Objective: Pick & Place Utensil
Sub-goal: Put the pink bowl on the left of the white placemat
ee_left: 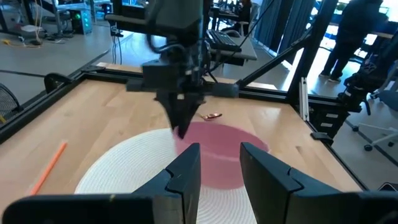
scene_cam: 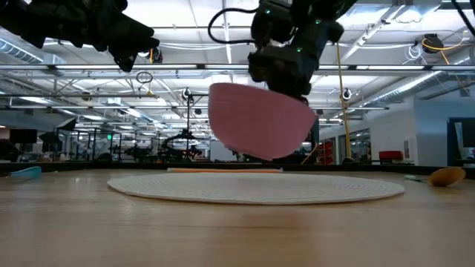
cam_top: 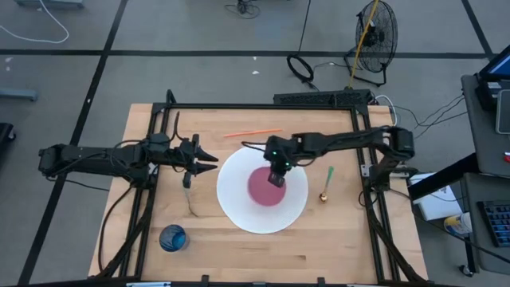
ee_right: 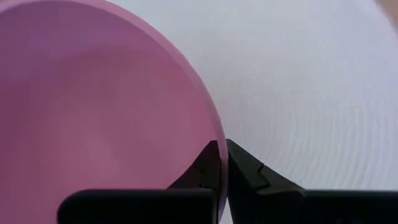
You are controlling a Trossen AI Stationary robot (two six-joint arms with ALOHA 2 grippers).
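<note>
A pink bowl (cam_top: 263,187) hangs tilted over a round white placemat (cam_top: 239,211), clear of it in the low view (scene_cam: 260,119). My right gripper (cam_top: 276,177) is shut on the bowl's rim. A spoon with a green handle and golden bowl (cam_top: 327,185) lies flat on the table to the right of the mat. My left gripper (cam_top: 213,162) is open and empty above the mat's left edge, with its fingers (ee_left: 186,171) pointing toward the bowl (ee_left: 217,152). My right gripper (ee_right: 222,163) pinches the bowl's rim (ee_right: 214,134) at its far side, one finger inside the bowl and one outside. The fingers come from above, pointing down (scene_cam: 289,85). The bowl is lifted clear of the mat and hangs tilted below the fingers.
An orange stick (cam_top: 251,132) lies near the table's far edge. A blue cup (cam_top: 172,237) stands near the near left corner. A thin grey item (cam_top: 190,198) lies left of the mat. A black frame (cam_top: 263,106) runs round the tabletop.
</note>
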